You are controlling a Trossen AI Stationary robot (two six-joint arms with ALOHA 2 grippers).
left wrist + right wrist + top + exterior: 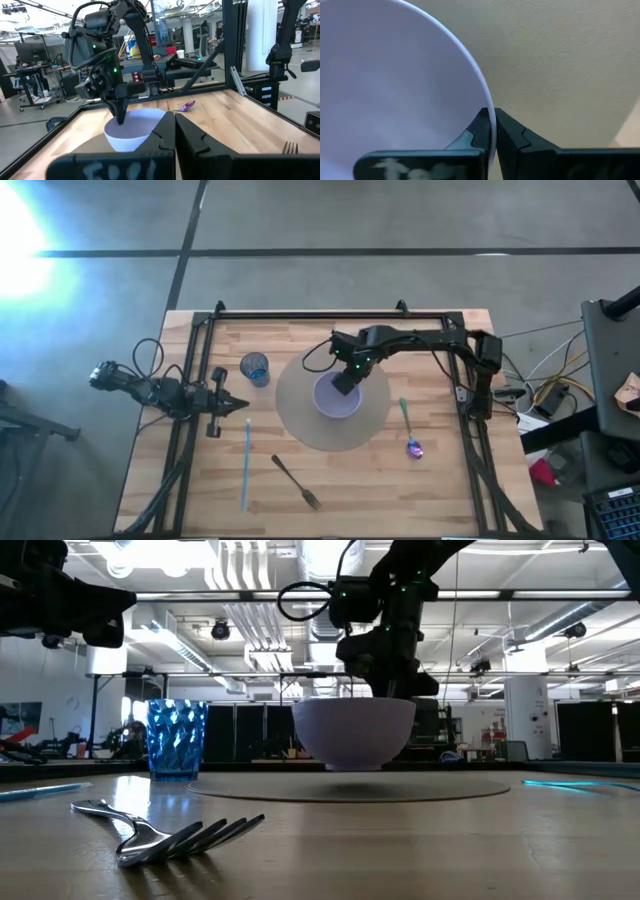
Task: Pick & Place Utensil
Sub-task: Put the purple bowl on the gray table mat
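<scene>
A lavender bowl (pixel 338 398) hangs just above a round grey mat (pixel 300 425); the low view shows a gap under the bowl (pixel 355 732). My right gripper (pixel 346 384) is shut on the bowl's rim. A spoon (pixel 410 430) with a teal handle and a purple head lies right of the mat. A metal fork (pixel 297 482) lies near the table's near edge, also seen in the low view (pixel 165 832). My left gripper (pixel 236 406) waits shut at the table's left, touching nothing. My right gripper pinches the bowl's rim (pixel 489 116) on its far side, one finger inside the bowl and one outside. The fingers come from above, pointing down. The bowl is upright and lifted clear of the mat (pixel 440 787).
A blue tumbler (pixel 255 368) stands left of the mat near the left gripper. A long thin teal stick (pixel 246 465) lies on the wood left of the fork. The black frame rails (pixel 190 380) run along the table's left, right and far sides.
</scene>
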